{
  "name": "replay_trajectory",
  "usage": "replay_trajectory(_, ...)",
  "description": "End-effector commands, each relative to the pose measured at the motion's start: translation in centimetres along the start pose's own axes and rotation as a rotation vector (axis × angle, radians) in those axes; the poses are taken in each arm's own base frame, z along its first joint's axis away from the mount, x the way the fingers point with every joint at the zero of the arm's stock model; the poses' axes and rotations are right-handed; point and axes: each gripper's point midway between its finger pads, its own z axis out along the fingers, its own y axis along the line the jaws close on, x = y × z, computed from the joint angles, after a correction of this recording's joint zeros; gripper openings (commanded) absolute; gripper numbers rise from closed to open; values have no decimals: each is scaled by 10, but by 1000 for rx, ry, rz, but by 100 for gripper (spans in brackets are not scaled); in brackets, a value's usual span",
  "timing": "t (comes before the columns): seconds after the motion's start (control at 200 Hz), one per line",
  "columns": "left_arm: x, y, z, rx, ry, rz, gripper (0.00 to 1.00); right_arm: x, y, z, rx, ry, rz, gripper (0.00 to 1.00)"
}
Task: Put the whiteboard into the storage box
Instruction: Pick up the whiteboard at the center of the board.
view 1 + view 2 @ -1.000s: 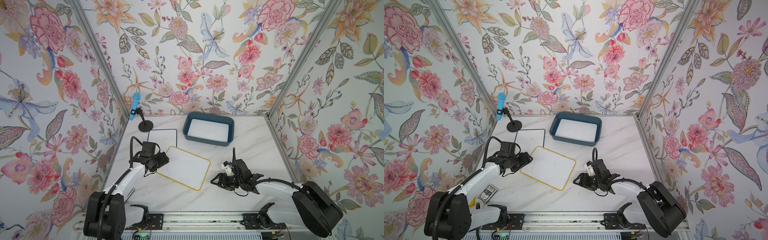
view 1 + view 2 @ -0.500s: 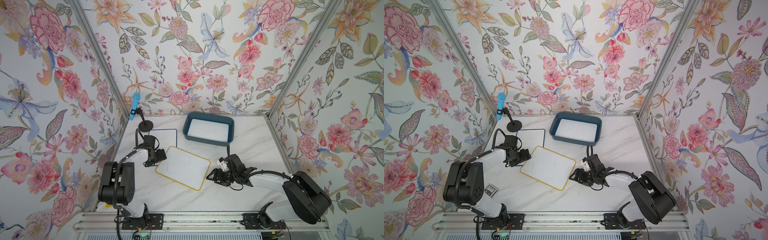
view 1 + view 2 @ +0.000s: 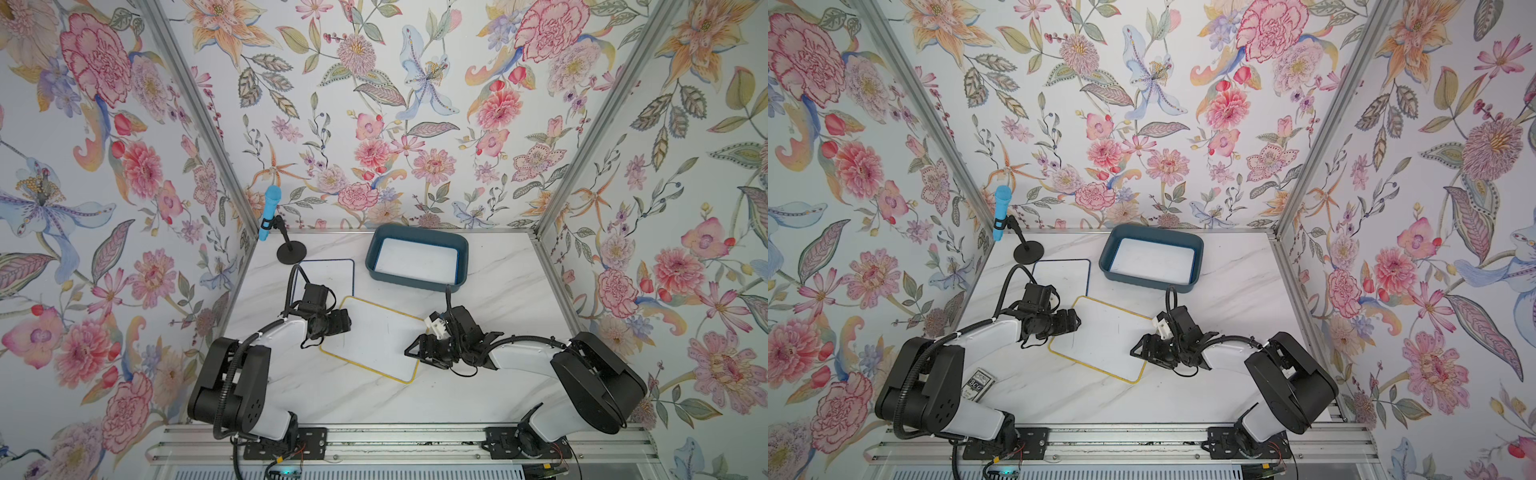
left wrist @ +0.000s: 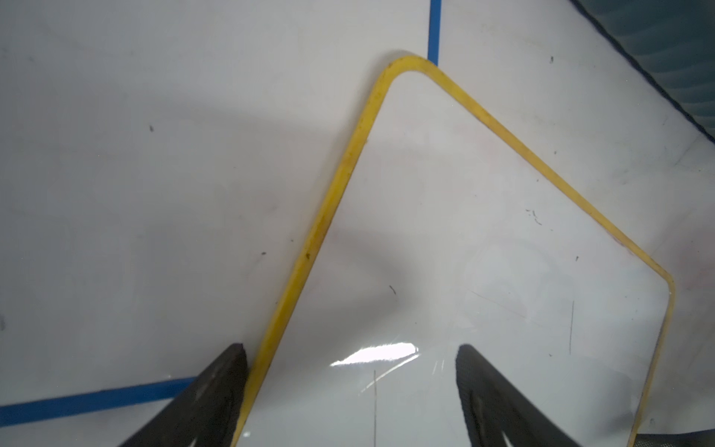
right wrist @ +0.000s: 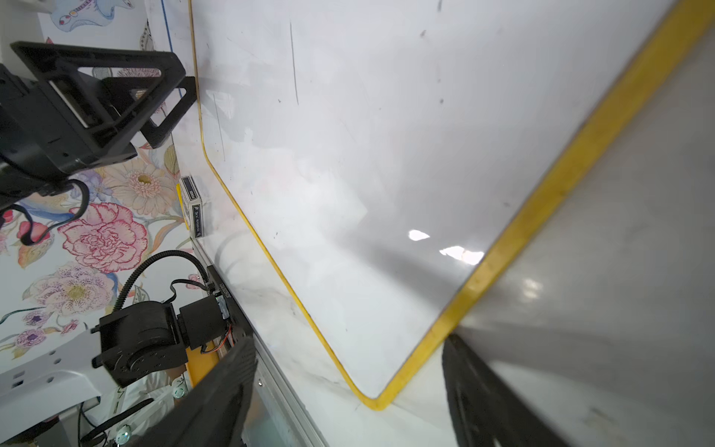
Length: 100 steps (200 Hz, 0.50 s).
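The yellow-edged whiteboard (image 3: 374, 336) lies flat and crooked in the middle of the tabletop (image 3: 498, 299), just in front of the storage box (image 3: 409, 284), with one corner on top of a blue-edged whiteboard (image 3: 328, 274). The left hand (image 3: 345, 322) is at its left edge and the right hand (image 3: 415, 351) at its near right corner, both with fingers apart and the yellow edge between them. Another white board (image 3: 415, 259) lies in the box, a blue microphone (image 3: 269, 212) stands at the back left, and a small card box (image 3: 980, 384) sits by the left arm.
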Motion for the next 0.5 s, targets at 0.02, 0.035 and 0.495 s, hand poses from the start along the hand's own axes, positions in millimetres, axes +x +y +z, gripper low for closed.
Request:
replay_trajectory(0.02, 92, -12, -5, 96, 268, -105, 84, 39, -74, 2, 238, 87, 116, 79)
replay_trajectory(0.035, 93, -13, -6, 108, 267, -111, 84, 39, -75, 2, 240, 87, 116, 79)
replay_trajectory(0.495, 109, -56, -31, 359, 339, -54, 78, 36, -79, 15, 227, 121, 71, 78)
